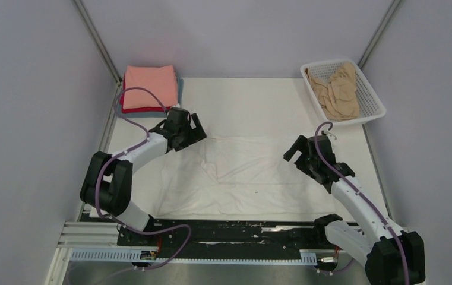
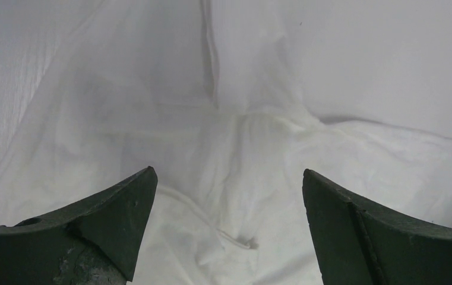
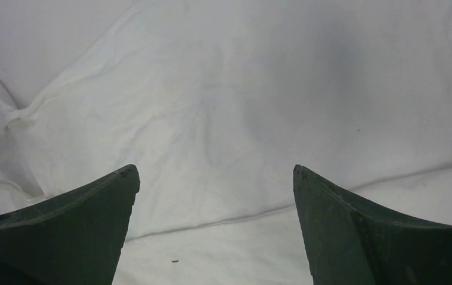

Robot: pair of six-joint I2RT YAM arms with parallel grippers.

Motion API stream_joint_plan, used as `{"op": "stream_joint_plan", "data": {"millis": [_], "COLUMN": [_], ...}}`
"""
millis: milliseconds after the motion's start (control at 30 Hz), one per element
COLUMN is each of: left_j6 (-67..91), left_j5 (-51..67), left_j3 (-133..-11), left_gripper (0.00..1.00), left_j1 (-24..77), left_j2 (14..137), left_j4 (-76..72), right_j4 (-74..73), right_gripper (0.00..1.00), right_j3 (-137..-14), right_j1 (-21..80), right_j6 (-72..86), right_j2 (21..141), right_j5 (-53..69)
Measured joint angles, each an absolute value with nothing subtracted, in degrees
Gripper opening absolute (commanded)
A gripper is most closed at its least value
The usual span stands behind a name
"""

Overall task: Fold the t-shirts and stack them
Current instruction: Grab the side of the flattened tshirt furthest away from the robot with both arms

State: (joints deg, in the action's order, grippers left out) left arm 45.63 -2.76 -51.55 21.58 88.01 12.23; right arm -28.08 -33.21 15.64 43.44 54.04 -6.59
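Pale grey walls close round a white table (image 1: 241, 95), where the white t-shirt (image 1: 235, 178) lies spread and creased between the two arms. The left gripper (image 1: 195, 132) hangs over the shirt's edge on its own side with jaws wide and empty. Its wrist view shows rumpled cloth and a seam running straight ahead of the fingertips. The right gripper (image 1: 297, 153) is equally wide and empty above the opposite edge, with a long crease crossing below its fingers. Beyond the left gripper sits the finished stack, a salmon-pink t-shirt (image 1: 150, 86) over a red t-shirt (image 1: 137, 110). Beyond the right gripper a tan t-shirt (image 1: 337, 92) waits in the basket (image 1: 373, 98). The step looks like a two-handed pinch to begin a fold. Both grippers should descend together and take the hem itself rather than a loose wrinkle. They should then lift low and level, since white cloth on white hides its edges.
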Motion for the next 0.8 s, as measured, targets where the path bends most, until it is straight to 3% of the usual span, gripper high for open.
{"op": "stream_joint_plan", "data": {"millis": [333, 800], "left_j6": [42.9, 41.1], "left_j5": [-4.0, 12.1], "left_j3": [-67.9, -79.4], "left_gripper": [1.0, 0.92], "left_j1": [17.1, 9.1], "left_j2": [98.0, 117.2], "left_j4": [12.9, 5.3], "right_j4": [-23.7, -20.6], "right_gripper": [1.0, 1.0], "right_j3": [-40.1, -40.2], "right_j1": [15.6, 15.6], "right_j6": [41.6, 38.8], "right_j2": [61.6, 61.8], "right_j5": [-13.0, -17.6]}}
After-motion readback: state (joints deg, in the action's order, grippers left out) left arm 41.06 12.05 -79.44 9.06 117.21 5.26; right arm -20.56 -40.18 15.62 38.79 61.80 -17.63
